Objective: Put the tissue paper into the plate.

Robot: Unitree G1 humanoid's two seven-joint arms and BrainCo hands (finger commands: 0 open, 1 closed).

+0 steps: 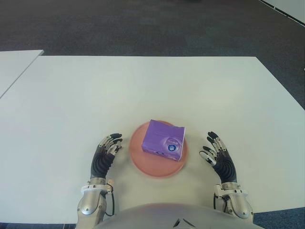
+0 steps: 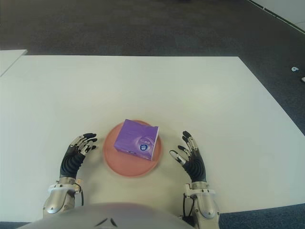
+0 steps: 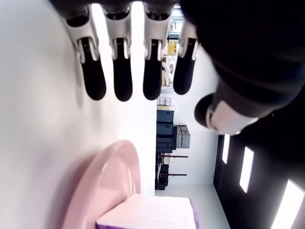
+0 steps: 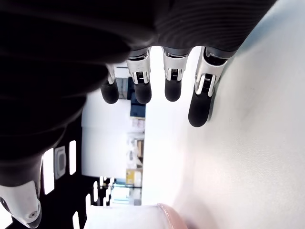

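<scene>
A purple tissue paper pack (image 1: 165, 140) lies inside the pink plate (image 1: 137, 155) near the front of the white table (image 1: 143, 90). My left hand (image 1: 106, 151) shows just left of the plate, fingers relaxed and holding nothing. To the right of the plate is my right hand (image 1: 217, 153), also open, with a small gap to the rim. The left wrist view shows the plate's rim (image 3: 112, 179) and the pack (image 3: 157, 213) beyond the spread fingers (image 3: 121, 78). Part of the plate's edge (image 4: 169, 213) appears in the right wrist view.
A second white table (image 1: 14, 64) stands at the far left, with a narrow gap between. Dark carpet (image 1: 143, 24) lies beyond the table's far edge. The table's front edge runs close to my body.
</scene>
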